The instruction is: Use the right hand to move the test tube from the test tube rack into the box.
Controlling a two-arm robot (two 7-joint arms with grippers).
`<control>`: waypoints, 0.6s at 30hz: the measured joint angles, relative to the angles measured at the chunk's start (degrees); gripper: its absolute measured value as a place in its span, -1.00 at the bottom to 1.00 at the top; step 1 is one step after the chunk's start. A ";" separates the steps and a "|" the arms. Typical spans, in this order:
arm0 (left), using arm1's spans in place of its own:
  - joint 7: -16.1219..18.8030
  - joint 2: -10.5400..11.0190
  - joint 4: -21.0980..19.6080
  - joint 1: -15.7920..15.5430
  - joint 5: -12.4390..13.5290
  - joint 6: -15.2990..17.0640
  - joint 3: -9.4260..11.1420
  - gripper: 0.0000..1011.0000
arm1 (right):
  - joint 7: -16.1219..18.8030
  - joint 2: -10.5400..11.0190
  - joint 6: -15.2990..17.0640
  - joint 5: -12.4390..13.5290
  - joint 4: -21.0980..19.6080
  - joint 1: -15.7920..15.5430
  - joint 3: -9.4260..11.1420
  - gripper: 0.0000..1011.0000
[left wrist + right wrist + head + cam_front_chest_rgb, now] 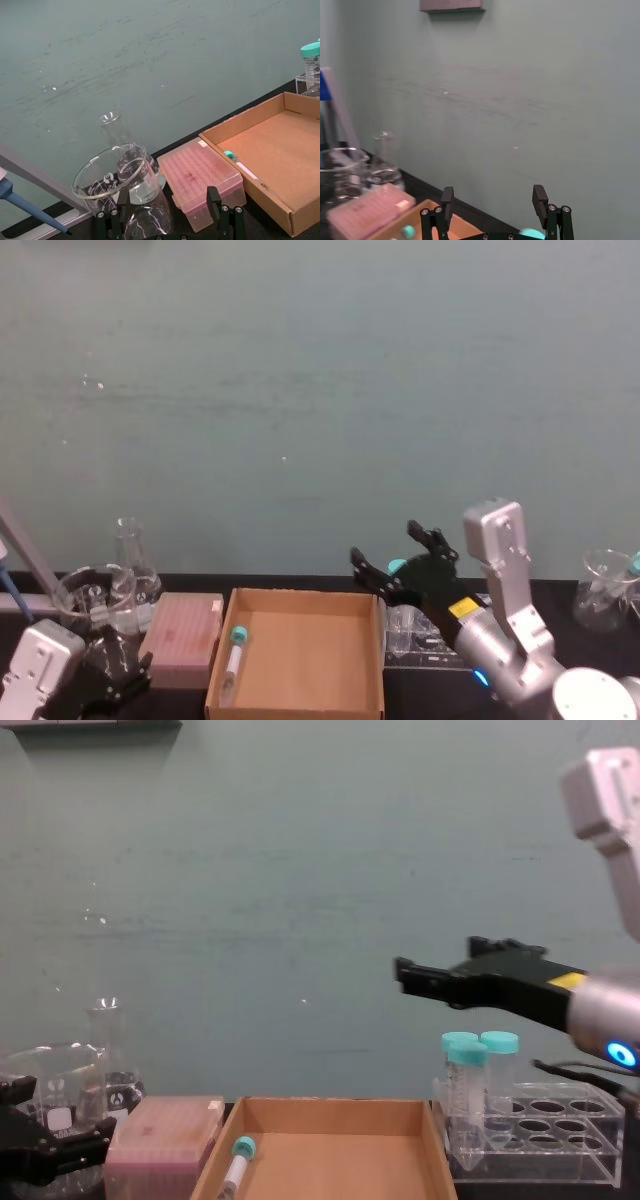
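Tube: the test tube (234, 660) lay flat inside the box (300, 708), along its left wall, teal cap toward the far side.
Rack: the test tube rack (560, 1145) stood just right of the box, three wider capped tubes (470, 1085) upright in it.
Claw: my right hand (392, 555) hovered above the rack, fingers spread apart, holding nothing.
Other arm: my left gripper (115, 665) sat low beside the pink box (185, 638), fingers apart.

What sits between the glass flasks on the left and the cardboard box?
A translucent pink plastic box sits between the glass flasks and the cardboard box, right beside the box's left wall. The head and chest views both show it.
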 joint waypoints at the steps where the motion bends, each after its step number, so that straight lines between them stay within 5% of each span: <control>1: 0.00 0.00 0.00 0.00 0.00 0.00 0.00 0.98 | -0.36 0.22 -0.64 -0.34 -0.22 -0.51 0.29 0.98; 9: 0.00 0.00 0.00 0.00 0.00 0.00 0.00 0.98 | -6.27 2.60 -8.93 -4.78 -1.85 -6.95 4.87 0.98; 18: 0.00 0.00 0.00 0.00 0.00 0.00 0.00 0.98 | -14.59 1.23 -3.93 -6.58 -3.10 -11.06 10.75 0.98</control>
